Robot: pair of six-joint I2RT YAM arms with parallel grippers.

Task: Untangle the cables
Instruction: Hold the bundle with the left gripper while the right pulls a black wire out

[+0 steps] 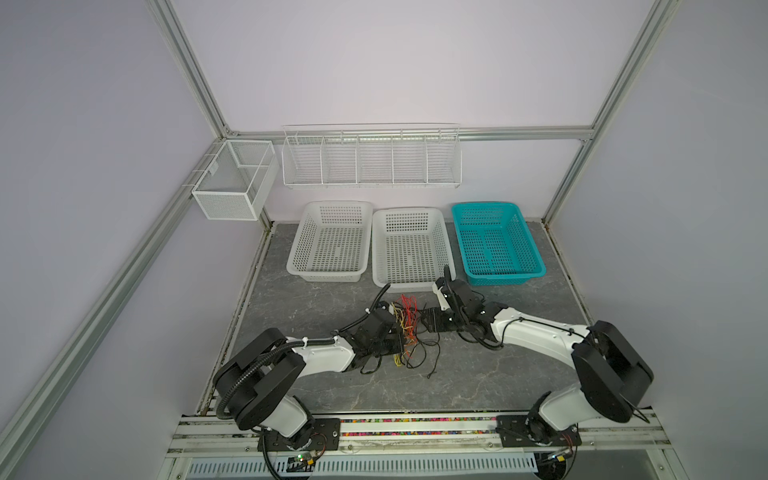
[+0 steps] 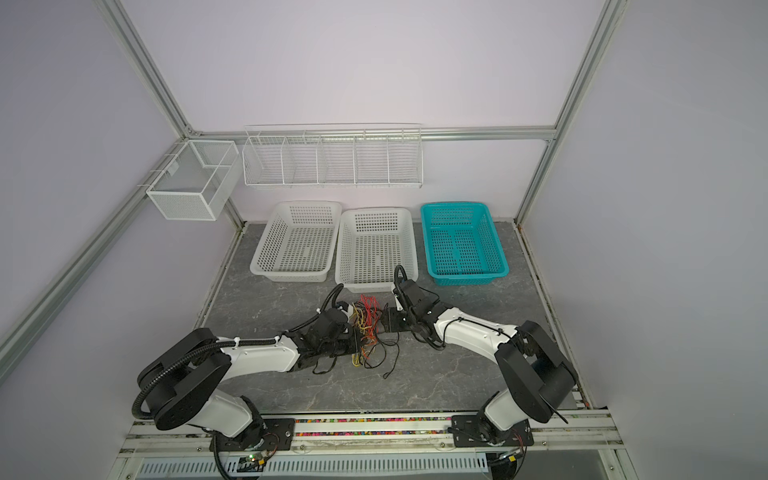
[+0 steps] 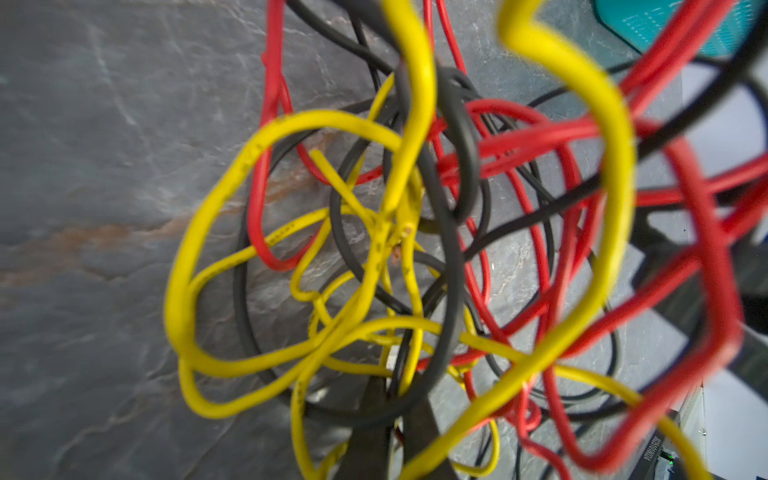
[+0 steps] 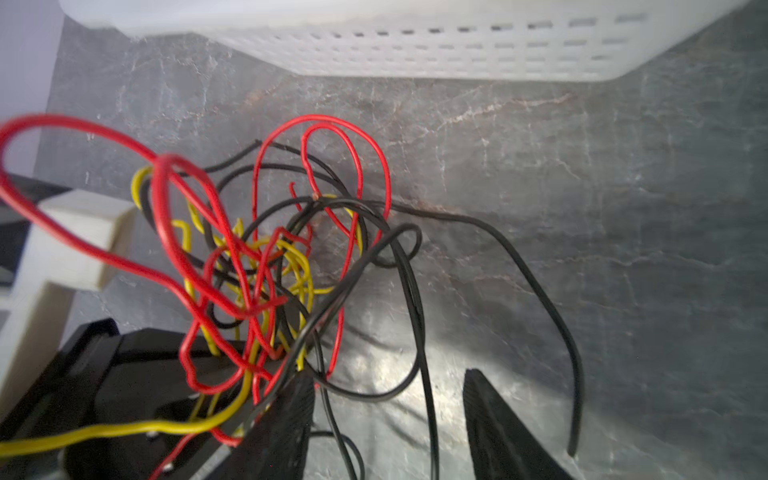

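Cables, red-yellow-black knot, at middle of tabletop: left jaws clamped on bundle, likely holding it up so loops sag apart. Right jaws spread wide, empty, beside knot, probably awaiting loose strand.

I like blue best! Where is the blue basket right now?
In both top views the blue basket sits at the back right of the grey table, just to the right of the middle white basket.
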